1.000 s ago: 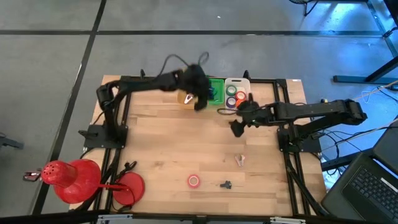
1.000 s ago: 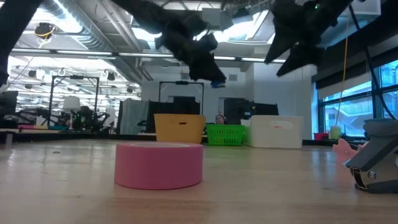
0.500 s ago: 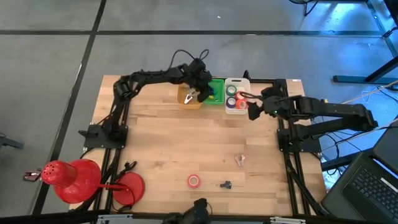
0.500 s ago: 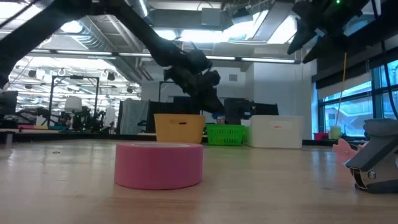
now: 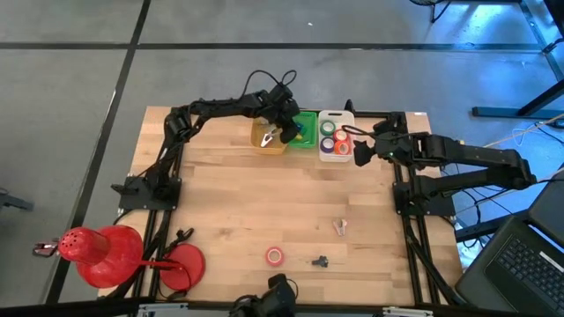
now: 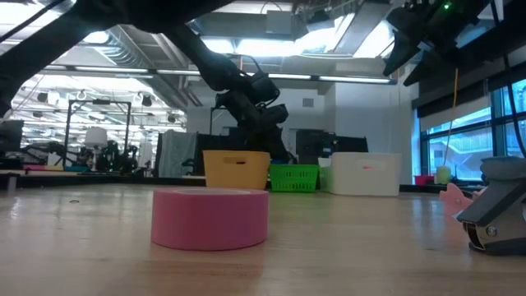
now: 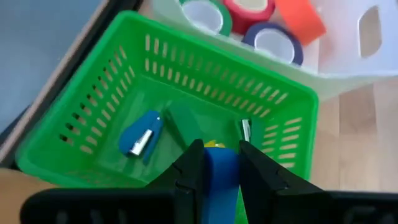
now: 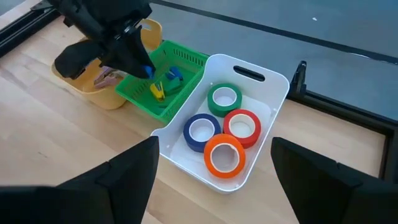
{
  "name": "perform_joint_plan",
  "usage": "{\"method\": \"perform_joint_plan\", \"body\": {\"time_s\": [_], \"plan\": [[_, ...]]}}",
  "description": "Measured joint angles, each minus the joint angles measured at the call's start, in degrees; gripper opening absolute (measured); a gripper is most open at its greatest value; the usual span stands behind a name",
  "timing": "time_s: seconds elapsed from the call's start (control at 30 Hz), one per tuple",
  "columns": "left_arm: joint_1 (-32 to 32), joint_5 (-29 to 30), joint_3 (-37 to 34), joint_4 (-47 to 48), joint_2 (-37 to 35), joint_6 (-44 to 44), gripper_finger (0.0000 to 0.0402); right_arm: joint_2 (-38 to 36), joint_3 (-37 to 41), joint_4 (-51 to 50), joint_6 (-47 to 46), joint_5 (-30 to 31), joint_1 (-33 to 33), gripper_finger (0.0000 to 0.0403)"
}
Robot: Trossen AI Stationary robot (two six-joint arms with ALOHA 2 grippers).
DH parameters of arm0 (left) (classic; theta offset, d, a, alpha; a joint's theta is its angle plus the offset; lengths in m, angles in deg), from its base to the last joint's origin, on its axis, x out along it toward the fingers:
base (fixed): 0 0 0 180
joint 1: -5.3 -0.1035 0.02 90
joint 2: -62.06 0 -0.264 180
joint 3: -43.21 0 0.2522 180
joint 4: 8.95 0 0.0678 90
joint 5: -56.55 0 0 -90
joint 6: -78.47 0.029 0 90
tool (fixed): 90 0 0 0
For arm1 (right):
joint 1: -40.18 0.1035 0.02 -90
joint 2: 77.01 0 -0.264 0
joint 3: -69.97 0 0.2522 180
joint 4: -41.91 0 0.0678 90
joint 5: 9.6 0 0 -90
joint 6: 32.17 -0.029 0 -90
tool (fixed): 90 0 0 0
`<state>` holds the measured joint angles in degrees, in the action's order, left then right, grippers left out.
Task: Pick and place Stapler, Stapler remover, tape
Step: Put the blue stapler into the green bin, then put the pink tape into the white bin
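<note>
My left gripper (image 5: pixel 286 132) hovers over the green basket (image 5: pixel 306 130) at the table's far middle, shut on a blue stapler (image 7: pixel 219 171). A second blue stapler (image 7: pixel 140 138) and a yellow piece lie in the basket. My right gripper (image 5: pixel 359 154) is open and empty above the near right side of the white bin (image 8: pixel 267 81), which holds green, blue, red and orange tape rolls. A pink tape roll (image 5: pixel 275 256) lies flat on the table near the front, with a dark stapler remover (image 5: pixel 319 261) beside it. A small pink piece (image 5: pixel 339 226) lies a little farther in. My left gripper pinches the blue stapler between its two fingers (image 7: pixel 189 165), one on each of its sides (image 7: pixel 211 163). The fingers point down and to the right. The stapler is lifted clear above the basket's floor; its rear end is hidden behind the gripper.
A yellow bin (image 5: pixel 267 138) stands left of the green basket. Two large red round things (image 5: pixel 97 251) (image 5: pixel 181 264) stand at the near left corner. The middle of the wooden tabletop (image 5: pixel 264 194) is bare. Dark frame rails run along both sides.
My left gripper has gone toward the far edge and down with the blue stapler, and now hangs low over the green basket. My right gripper has gone toward the far right, from over the tabletop to the white bin.
</note>
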<state>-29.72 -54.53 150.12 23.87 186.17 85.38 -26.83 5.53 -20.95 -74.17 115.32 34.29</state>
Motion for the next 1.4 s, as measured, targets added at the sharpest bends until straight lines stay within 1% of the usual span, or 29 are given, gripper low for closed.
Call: {"method": "perform_joint_plan", "body": {"time_s": [0.2, 0.27, 0.4, 0.47, 0.53, 0.6, 0.7, 0.83, 0.9, 0.97, 1.07, 1.17, 1.2, 1.3, 1.4], "plan": [[0.18, -0.47, 0.00, -0.17, 0.00, 2.61, 0.0065, 0.00, 0.00, 2.05, 0.28, -0.08, 0.00, 0.0312], [0.40, -0.45, 0.00, -1.53, 0.00, 1.64, 0.0097, 0.00, 0.00, 2.48, 0.36, -0.21, 0.00, 0.0312], [0.60, 0.01, 0.00, -1.80, 0.00, 0.83, 0.0199, 0.00, 0.00, 2.60, 0.42, -0.62, 0.00, 0.0312], [0.63, -0.62, 0.02, -1.92, -0.08, 0.59, 0.0241, 0.00, 0.00, 2.59, 0.42, -0.66, 0.00, 0.0312], [0.75, -0.94, 0.86, -0.79, -0.24, -0.81, 0.0272, 0.00, 0.00, 2.60, 0.39, -0.97, 0.00, 0.0312], [0.80, -1.48, 2.65, 0.43, -0.54, -2.97, 0.0292, 0.00, 0.00, 2.60, 0.42, -1.11, 0.00, 0.0312], [0.46, -5.74, 4.40, 2.79, -2.65, -7.58, 0.0302, 0.00, 0.00, 2.58, 0.30, -2.16, 0.00, 0.0312], [-0.04, -12.56, 4.42, 7.12, -7.63, -12.54, 0.0304, 0.00, 0.00, 2.56, -0.24, -5.66, 0.50, 0.0312], [0.39, -13.81, 4.41, 11.05, -11.04, -12.09, 0.0305, 0.00, 0.00, 2.54, -1.74, -7.95, 1.65, 0.0312], [1.82, -13.43, 3.20, 14.36, -15.13, -10.46, 0.0305, 0.00, 0.00, 2.47, -4.13, -10.61, 3.51, 0.0312], [4.41, -12.06, -2.75, 14.03, -22.75, -10.41, 0.0305, 0.17, 0.00, 2.59, -9.00, -12.05, 7.94, 0.0312], [7.68, -8.20, -11.87, 9.82, -31.55, -13.22, 0.0305, 0.97, 0.04, 2.84, -13.36, -11.93, 13.51, 0.0312], [8.84, -7.06, -15.44, 7.96, -34.85, -14.99, 0.0305, 1.34, 0.04, 3.28, -14.81, -11.38, 15.39, 0.0312], [12.76, -6.70, -27.09, 0.02, -43.94, -23.03, 0.0306, 2.74, 0.04, 4.83, -17.75, -7.54, 20.45, 0.0312], [18.21, -5.20, -38.44, -9.35, -51.45, -32.44, 0.0306, 4.38, 0.04, 5.18, -19.67, -3.38, 23.41, 0.0312]]}}
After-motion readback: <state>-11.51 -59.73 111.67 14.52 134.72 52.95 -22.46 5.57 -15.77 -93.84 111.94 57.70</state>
